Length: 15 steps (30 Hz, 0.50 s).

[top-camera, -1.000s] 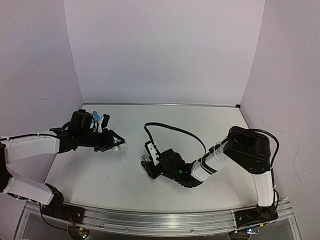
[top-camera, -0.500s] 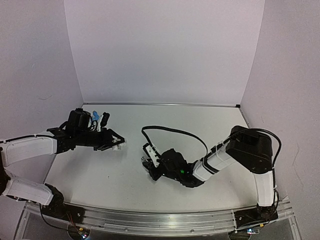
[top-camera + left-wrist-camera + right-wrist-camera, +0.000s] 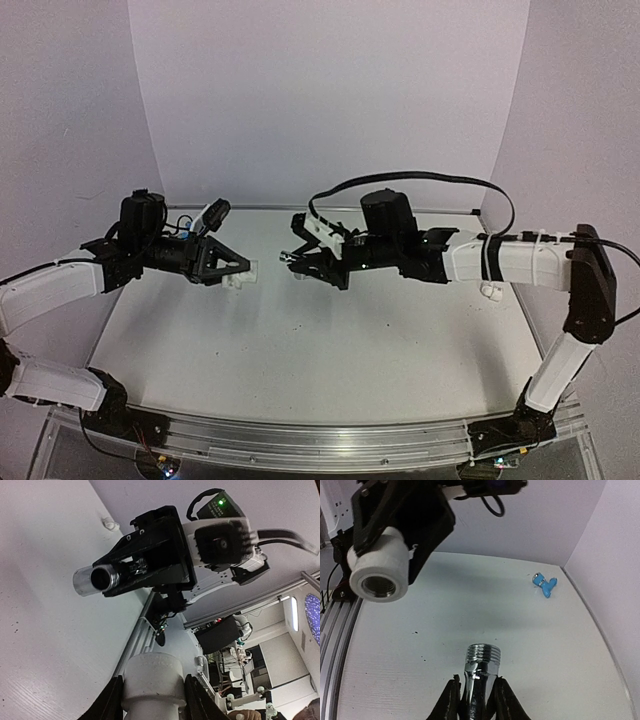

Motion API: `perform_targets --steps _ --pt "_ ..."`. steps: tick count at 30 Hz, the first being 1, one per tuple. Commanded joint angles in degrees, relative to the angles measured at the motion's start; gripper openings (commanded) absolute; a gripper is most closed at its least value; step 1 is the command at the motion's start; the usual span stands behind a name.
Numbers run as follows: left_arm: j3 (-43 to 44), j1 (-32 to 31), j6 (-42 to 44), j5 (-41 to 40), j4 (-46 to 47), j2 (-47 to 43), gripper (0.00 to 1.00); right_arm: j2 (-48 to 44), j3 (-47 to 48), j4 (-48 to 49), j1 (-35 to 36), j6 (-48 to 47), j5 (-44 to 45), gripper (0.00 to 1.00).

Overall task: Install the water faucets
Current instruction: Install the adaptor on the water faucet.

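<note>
My right claw [image 3: 474,702] pinches the shiny silver metal faucet [image 3: 482,667], bottom centre, threaded end up-frame. My left claw [image 3: 152,699] clamps the white cylindrical plastic fitting [image 3: 377,575] at upper left. At upper right, the bright blue plastic faucet [image 3: 543,585] lies on the white table [image 3: 470,610].

The shiny silver faucet [image 3: 481,672] is held above the table [image 3: 470,610], threaded end forward. The bright blue faucet [image 3: 543,584] lies on the table, well apart.
</note>
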Motion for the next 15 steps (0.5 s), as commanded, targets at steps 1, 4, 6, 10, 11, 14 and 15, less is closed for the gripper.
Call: perform_targets --steps 1,4,6,10,11,14,15 --pt "7.3 0.5 -9.2 8.4 5.9 0.8 0.00 -5.2 2.8 -8.0 1.0 -17.8 2.2 0.00" --pt "8.6 0.5 -14.1 8.5 7.4 1.1 0.00 -8.0 2.9 -5.2 1.2 -22.8 4.3 0.00" --pt "9.4 0.5 -16.9 8.7 8.0 1.1 0.00 -9.6 3.1 -3.8 1.7 -25.4 5.8 0.00" --pt "10.8 0.5 -21.7 8.7 9.4 1.1 0.00 -12.4 1.6 0.0 3.5 -30.2 8.3 0.00" --pt "11.0 0.5 -23.1 8.7 10.7 1.0 0.00 -12.9 1.5 0.5 3.7 -31.3 8.7 0.00" --pt "11.4 0.5 -27.1 7.8 13.3 1.1 0.00 -13.5 1.9 0.9 4.4 -34.1 10.4 0.00" --pt "11.6 0.5 -28.0 7.4 13.5 1.3 0.00 -13.7 2.0 1.0 4.4 -34.9 10.3 0.00"
